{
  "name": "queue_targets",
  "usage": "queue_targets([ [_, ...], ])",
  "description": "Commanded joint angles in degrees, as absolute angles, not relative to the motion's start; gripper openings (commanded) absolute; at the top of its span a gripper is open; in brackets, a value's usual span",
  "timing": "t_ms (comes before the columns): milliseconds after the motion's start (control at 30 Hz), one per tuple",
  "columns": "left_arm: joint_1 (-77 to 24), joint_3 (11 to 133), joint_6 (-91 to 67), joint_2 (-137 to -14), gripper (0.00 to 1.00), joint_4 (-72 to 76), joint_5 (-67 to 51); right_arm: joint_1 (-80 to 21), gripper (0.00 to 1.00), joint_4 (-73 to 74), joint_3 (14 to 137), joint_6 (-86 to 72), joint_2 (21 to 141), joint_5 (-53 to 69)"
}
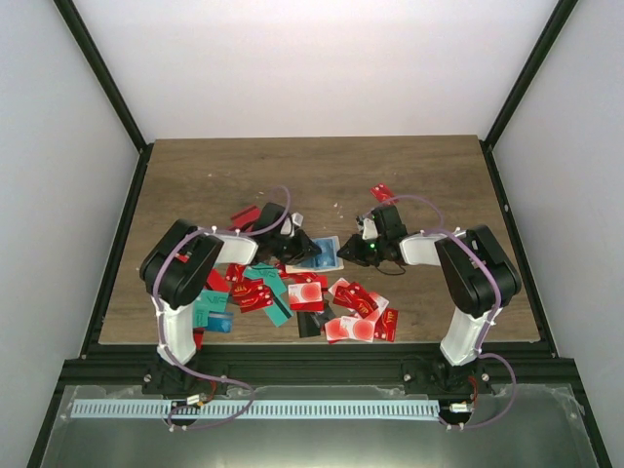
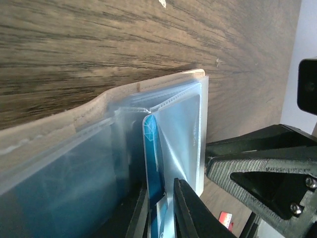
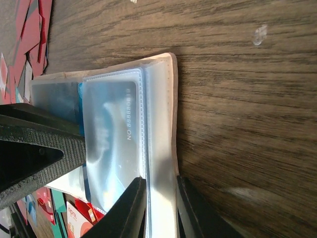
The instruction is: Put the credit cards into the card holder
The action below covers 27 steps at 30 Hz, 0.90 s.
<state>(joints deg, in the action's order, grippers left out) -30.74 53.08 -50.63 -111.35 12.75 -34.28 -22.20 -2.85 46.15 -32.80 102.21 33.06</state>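
Note:
The card holder (image 1: 324, 255) lies open mid-table between both grippers, tan outside with clear light blue sleeves. My left gripper (image 1: 304, 248) is opening around a blue credit card (image 2: 152, 148), on edge at the mouth of a clear sleeve of the card holder (image 2: 99, 106); its jaws (image 2: 162, 198) are around the card's lower end. My right gripper (image 1: 353, 252) is shut on the holder's right edge (image 3: 158, 99), its jaws (image 3: 161, 191) clamping the sleeves and tan cover. A blue card (image 3: 111, 134) shows inside a sleeve. Several mostly red credit cards (image 1: 283, 292) lie scattered in front.
More red and white cards (image 1: 361, 314) lie near the front right. Single red cards (image 1: 244, 216) lie at the back right (image 1: 382, 192) and behind the left gripper. Teal cards (image 1: 210, 307) sit by the left arm. The right gripper's finger (image 2: 257, 171) is close beside the left jaws.

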Motion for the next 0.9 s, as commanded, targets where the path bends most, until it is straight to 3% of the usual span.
queue_targets([
  [0,-32.42,56.17,-47.98,-113.02,0.18,7.10,-32.43,-21.92,0.19,-2.42,48.60,-32.00,100.82,34.48],
  [167,-32.86,57.96,-46.74,-112.10,0.29,1.63,-29.57,-21.90,0.19,-1.81,48.90,-31.93,100.48,34.29],
  [667,-33.40,62.03,-40.27,-103.36,0.87,-15.86,-21.31,-21.89,0.20,0.56,50.53,-29.42,97.04,34.35],
  [800,-33.37,62.81,-36.63,-101.22,0.89,-20.96,-16.89,-21.94,0.21,-1.14,50.39,-29.09,96.06,38.81],
  [867,-33.40,62.87,-35.22,-100.54,0.81,-21.90,-14.38,-21.90,0.22,-2.42,49.76,-29.70,95.61,40.79],
])
